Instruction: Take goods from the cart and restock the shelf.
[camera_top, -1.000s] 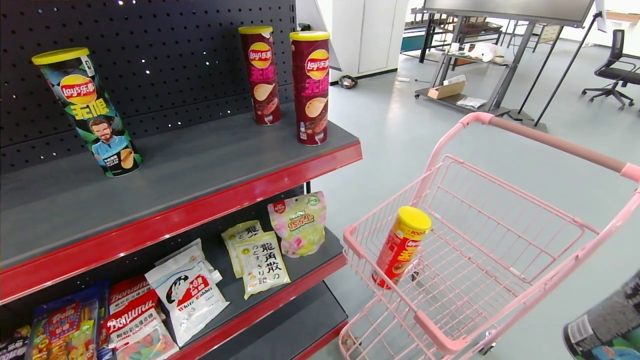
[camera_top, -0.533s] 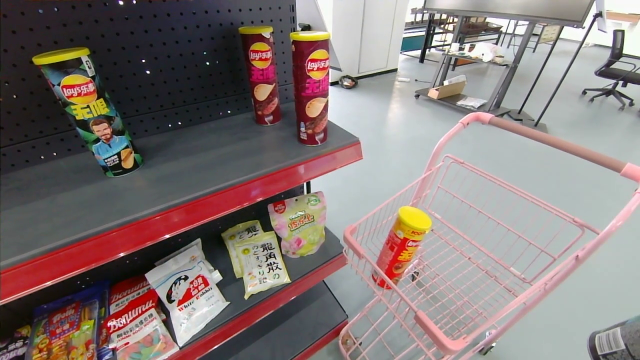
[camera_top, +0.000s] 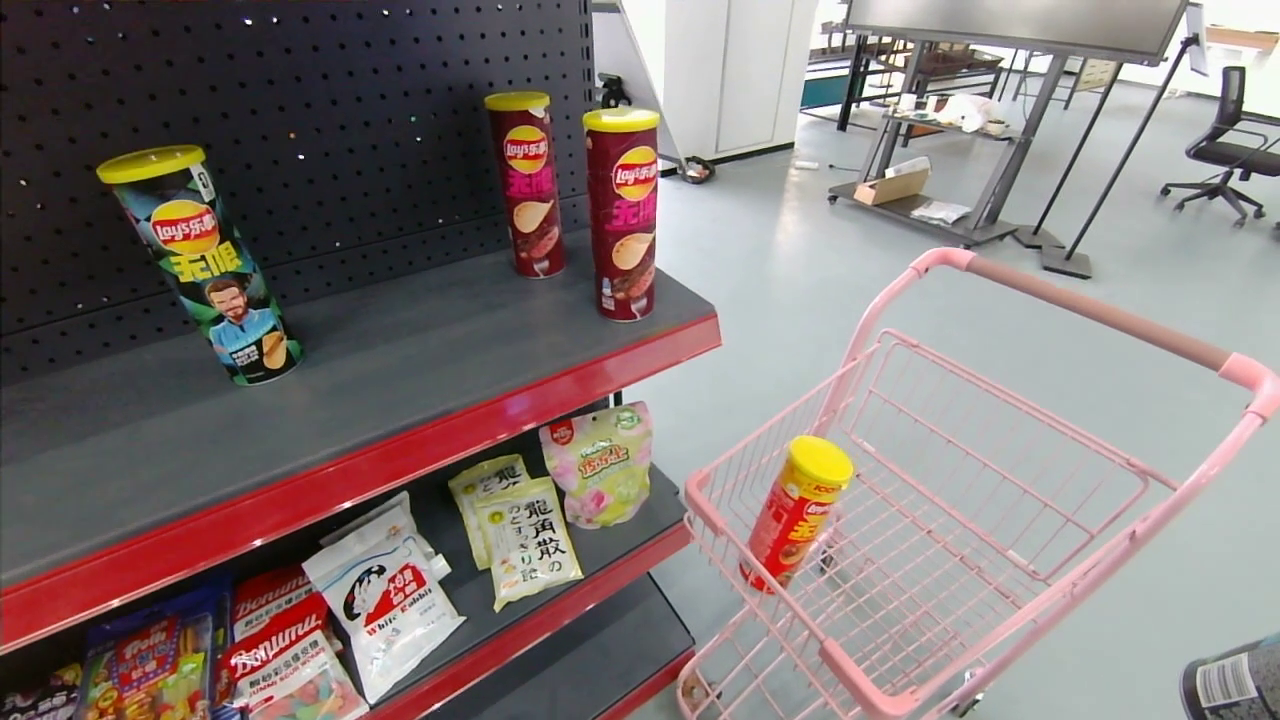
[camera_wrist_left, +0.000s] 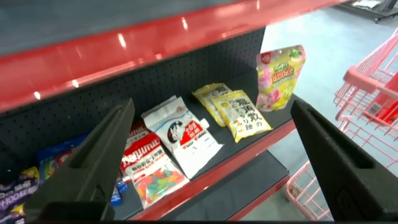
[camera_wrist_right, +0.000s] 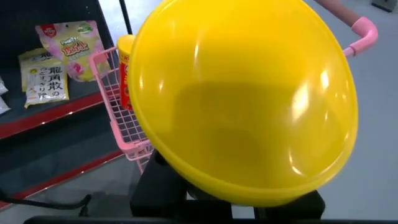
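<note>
- The held can (camera_top: 1232, 680) is poking in at the bottom right corner of the head view. It is cut off, showing only a dark end with a barcode, and is hanging over the floor just beside the cart (camera_top: 1085, 303).
- From the right wrist, its yellow lid (camera_wrist_right: 242, 99) is blocking the middle of the view. It is hiding the fingertips of the right gripper (camera_wrist_right: 224, 202), with only dark gripper parts peeking out beneath it.
- The right gripper is clamping that can, lid end facing its own camera. Its jaws are standing partly open.
- The left gripper (camera_wrist_left: 212, 109) is hanging wide open, its fingers (camera_wrist_left: 93, 162) spread far apart. It is gripping nothing and touching nothing.
- It is hanging in front of the lower shelf (camera_top: 655, 505), facing the bags (camera_wrist_left: 180, 134) lying there. The leftmost bags are running off the frame edge.
- A red can (camera_top: 800, 510) with a yellow lid is leaning tilted inside the cart, in the corner nearest the shelf (camera_top: 400, 370).
- On that shelf a green can (camera_top: 200, 270) is standing at the left, close to the pegboard (camera_top: 350, 120).
- Two maroon cans (camera_top: 622, 215) are standing upright at the right end, one near the front edge and the other just behind it by the pegboard. All three are wearing yellow lids.
</note>
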